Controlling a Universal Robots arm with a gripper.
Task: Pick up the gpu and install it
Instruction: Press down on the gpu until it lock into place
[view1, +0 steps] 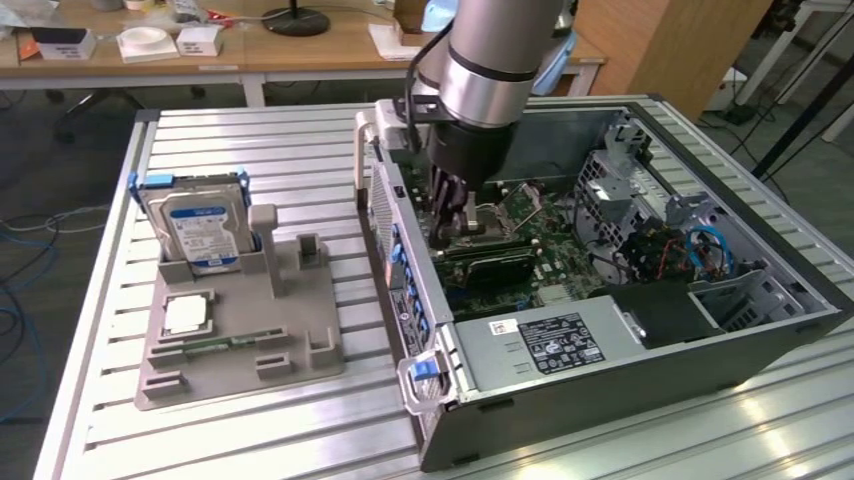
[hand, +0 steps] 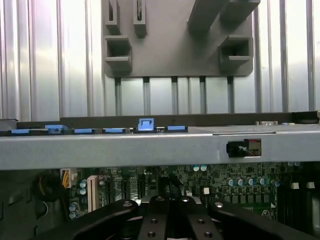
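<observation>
Open computer case (view1: 747, 330) lying on its side on a slatted metal bench (view1: 267, 420), motherboard (view1: 547, 255) facing up. Robot arm (view1: 487, 70) reaching down into the case, jaws drawn fully together just above the board. Directly beneath the fingertips, the gpu (view1: 491, 264): a thin dark card lying low among the motherboard slots, near the case wall on the exterior view's left. Unclear whether the closed jaws pinch its upper edge or merely press against it.

To the exterior view's left of the case, a grey parts holder (view1: 240, 340) carrying an upright hard drive (view1: 200, 230), a square processor (view1: 186, 316) and a slim memory stick (view1: 207, 344).

Judged by its look, a light, stiff and thin card, yet fragile: bare components and edge contacts likely to suffer from squeezing or twisting. Probably best taken by the long upper edge or near the metal bracket end, kept square to the slot, with force spread evenly.
</observation>
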